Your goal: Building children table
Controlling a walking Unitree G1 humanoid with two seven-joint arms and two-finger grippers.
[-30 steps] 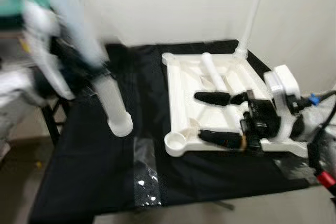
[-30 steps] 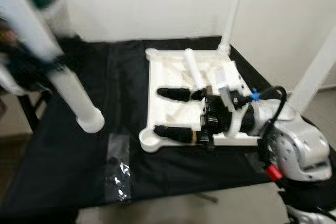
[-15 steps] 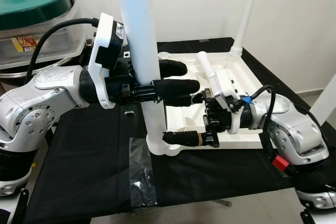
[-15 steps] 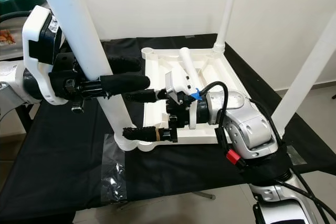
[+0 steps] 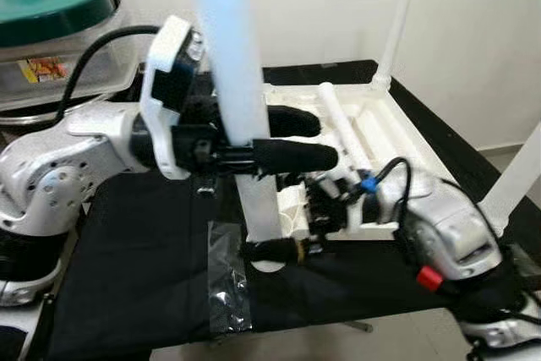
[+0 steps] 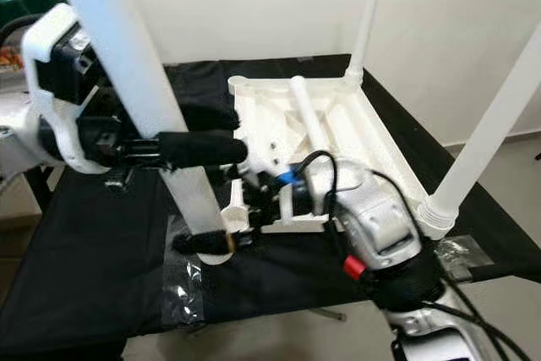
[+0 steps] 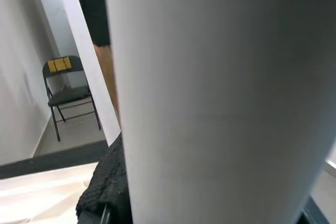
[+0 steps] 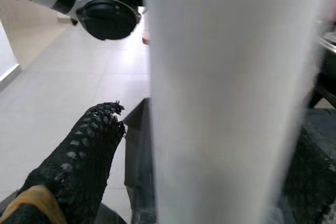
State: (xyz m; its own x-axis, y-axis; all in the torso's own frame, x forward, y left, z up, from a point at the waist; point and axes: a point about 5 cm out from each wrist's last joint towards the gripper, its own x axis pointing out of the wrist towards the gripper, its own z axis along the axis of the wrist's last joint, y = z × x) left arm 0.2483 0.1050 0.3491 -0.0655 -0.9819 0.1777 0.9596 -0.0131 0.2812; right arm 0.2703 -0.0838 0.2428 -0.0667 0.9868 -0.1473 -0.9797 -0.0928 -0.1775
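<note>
White plastic table leg (image 5: 241, 116), a long round tube, is held almost straight up at the near left corner of the upside-down white plastic children's table (image 6: 338, 137). That table is lying on the black cloth tabletop (image 5: 144, 285).

You could be running into trouble here. The leg's bottom end is held in the air, off the corner socket. If you are pushing down while the leg is tilting, it may be jamming or slipping off the socket. The table may also be sliding on the cloth, because nothing else is holding it.

Your left gripper (image 5: 292, 137) is squeezing the leg around its middle, with one black finger on each side. Your right gripper (image 5: 279, 230) is sitting low by the foot of the same leg, one finger reaching along in front of it. You cannot tell if it is closed on the leg or just touching it.

Two more white legs (image 6: 368, 19) are already standing up at other corners, and a clear plastic bag (image 5: 226, 281) is lying on the cloth just in front.
</note>
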